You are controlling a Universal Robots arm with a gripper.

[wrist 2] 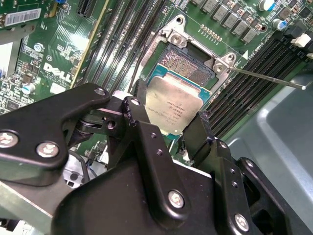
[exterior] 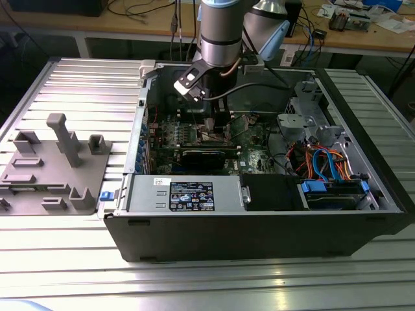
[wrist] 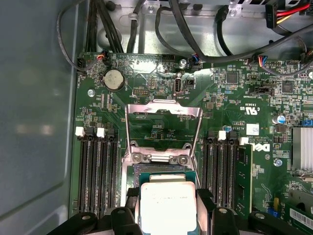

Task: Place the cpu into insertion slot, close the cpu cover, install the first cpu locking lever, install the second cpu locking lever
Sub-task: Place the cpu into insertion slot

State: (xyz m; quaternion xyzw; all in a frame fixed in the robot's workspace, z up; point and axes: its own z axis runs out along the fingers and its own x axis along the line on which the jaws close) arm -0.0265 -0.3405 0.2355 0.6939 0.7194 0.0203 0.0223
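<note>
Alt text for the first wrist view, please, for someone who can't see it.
The gripper clamps the silver-topped cpu by two opposite edges, over the insertion slot on a green motherboard. Beyond it the cpu cover, a metal frame, stands swung open, with rows of black memory slots on either side.

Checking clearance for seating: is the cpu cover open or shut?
Open: the cpu cover stands swung back, leaving the insertion slot contacts exposed.
</note>
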